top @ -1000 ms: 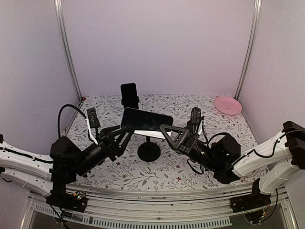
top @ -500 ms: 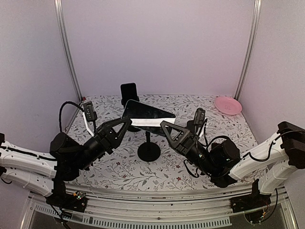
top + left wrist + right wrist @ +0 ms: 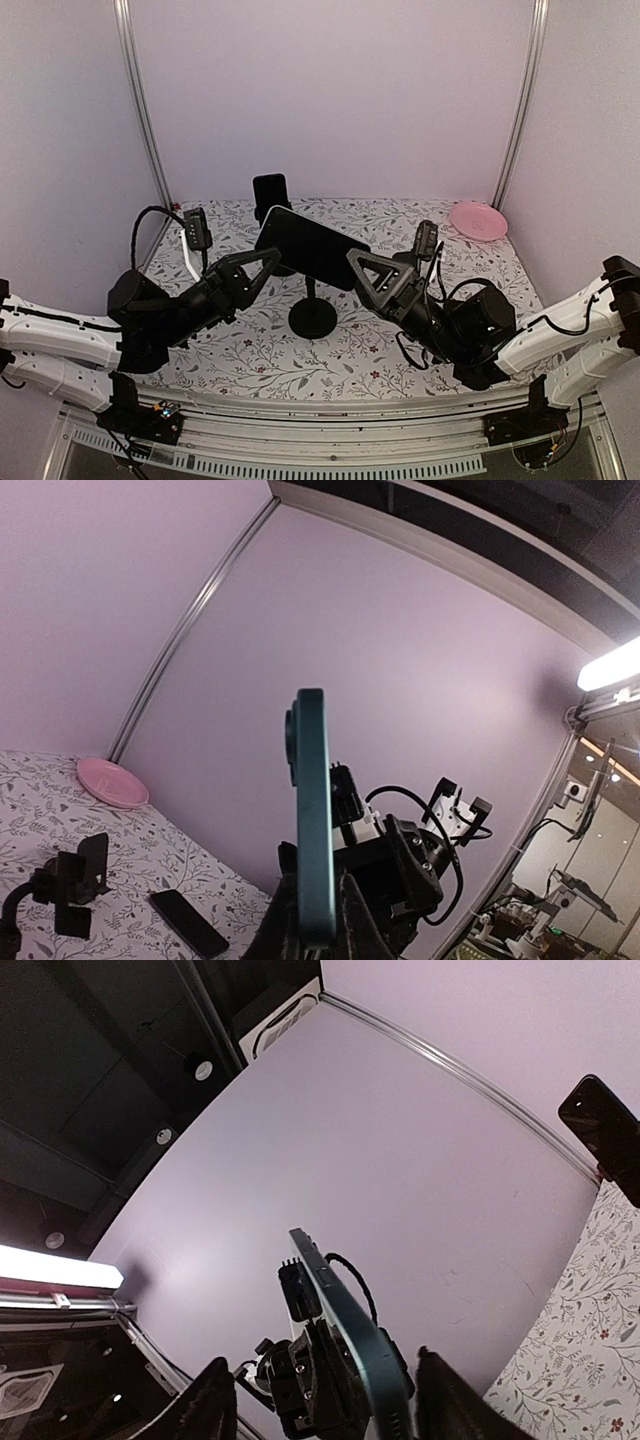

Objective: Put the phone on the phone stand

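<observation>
1. Phone is up in the air over the middle of the table. Its dark face is turned to the top camera and its long side slants down to the right.
2. Stand sits right below it, with a round black base on the table and a thin post rising to the phone's lower edge. The phone hides the head of the stand, so I cannot tell whether the two touch.
3. Left gripper pinches the phone at its left end. The left wrist view shows the phone edge-on with a teal rim, its lower part clamped between the fingers, jaws pressed onto it.
4. Right gripper is at the phone's right end, spread. In the right wrist view its fingers stand wide to either side of the edge-on phone, with a gap on both sides and no contact seen.
5. Both arms reach in low from the near corners and meet at the phone.
6. Second phone stands upright at the back, behind the held one, near the rear wall.
7. Pink plate lies in the far right corner, well apart from everything else.
8. The table cover is white with a floral print.
</observation>
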Motion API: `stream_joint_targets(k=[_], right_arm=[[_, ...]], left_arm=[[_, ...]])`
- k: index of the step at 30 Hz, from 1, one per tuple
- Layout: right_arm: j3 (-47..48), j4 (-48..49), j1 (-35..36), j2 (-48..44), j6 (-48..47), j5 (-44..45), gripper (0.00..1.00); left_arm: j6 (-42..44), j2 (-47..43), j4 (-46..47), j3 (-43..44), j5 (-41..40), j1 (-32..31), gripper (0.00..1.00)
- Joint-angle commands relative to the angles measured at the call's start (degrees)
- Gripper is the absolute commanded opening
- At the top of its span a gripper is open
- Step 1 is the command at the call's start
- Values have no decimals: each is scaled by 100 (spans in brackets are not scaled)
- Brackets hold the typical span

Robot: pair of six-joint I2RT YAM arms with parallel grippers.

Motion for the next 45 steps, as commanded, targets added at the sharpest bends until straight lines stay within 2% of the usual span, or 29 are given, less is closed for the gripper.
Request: stream_joint_targets(k=[1,4,7,11,13,17,22,29,33,39,43,45], right_arm=[[-339,-946,-85,-675,133,-135,73],[-631,-1532,-125,-1068,-23,-222,85],[-905,-2261,-443,-1470,-354,-822,92],[-1074,-3292,-1071,-2082,-914,-2046,93],[-956,-3912,-1126,-2447,-1393,-2328,94],[-495,-5173,-1127,-2759,-2137,-2860,93],[-124,-5876,-1127,-2487,-2436,-3417,87],[46,-5996,-1129,-2251,-2520,-3966,78],[141,-5887,-1118,-1985,-2500,-4204,73],[177,-5210,-1068,-1653,-2244,-4351,64],[199,-4855,-1069,-1475,-2091,-4366,51],[197,-4750,-1066,-1461,-2043,-4320,38]], left_arm=[[82,-458,-453,34,451,343,0],[-7,-850,-937,51,944,628,0],[-136,-1198,-1747,249,1829,1044,0],[-93,-1487,-3109,671,2930,1489,0],[39,-1528,-3909,882,3135,1599,0],[231,-1394,-4390,1149,3635,1690,0],[459,-908,-4592,1441,4210,1688,0],[690,-461,-4782,1720,4611,1689,0],[621,-320,-4623,1735,4661,1686,0],[345,-173,-4092,1616,4632,1689,0],[149,-92,-3674,1550,4564,1686,0],[100,-33,-3565,1548,4563,1691,0]])
